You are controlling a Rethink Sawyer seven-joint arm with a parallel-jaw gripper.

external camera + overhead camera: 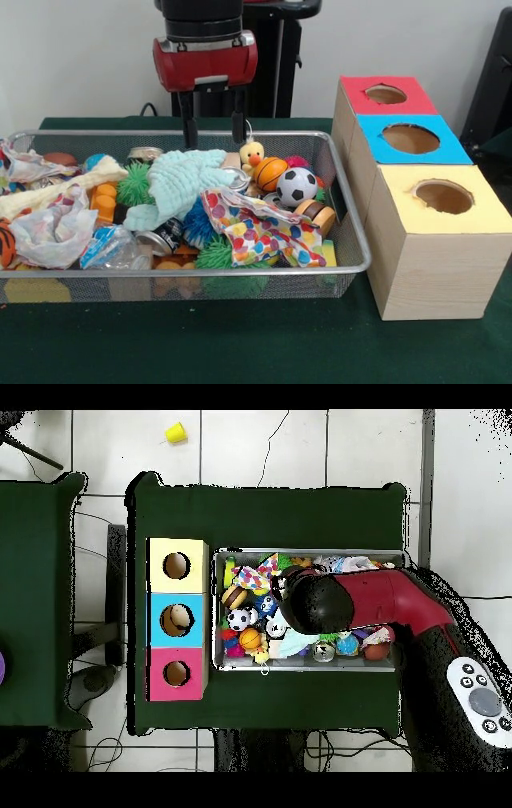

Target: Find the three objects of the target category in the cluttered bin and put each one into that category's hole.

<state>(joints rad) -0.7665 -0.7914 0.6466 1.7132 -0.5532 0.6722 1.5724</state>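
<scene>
On a dark green table sits a wire mesh bin crammed with toys and scraps, and beside it a row of three wooden boxes, each with a round hole on top: a red-topped box farthest from the camera, a blue-topped box in the middle, and a yellow-topped box nearest. High above the middle of the bin hangs the red and black gripper, its two dark fingers pointing straight down, set apart with a clear gap and holding nothing, their tips well above the bin's contents, nearer the camera than a pale mint-green cloth. At the bin's far side, toward the boxes, stands a small yellow duck toy, with an orange basketball and a black-and-white soccer ball clustered next to it. A polka-dot cloth drapes over the near side, and spiky green balls lie among crumpled plastic bags. From above, the arm covers much of the bin, and a pale object rests inside the blue box's hole.
</scene>
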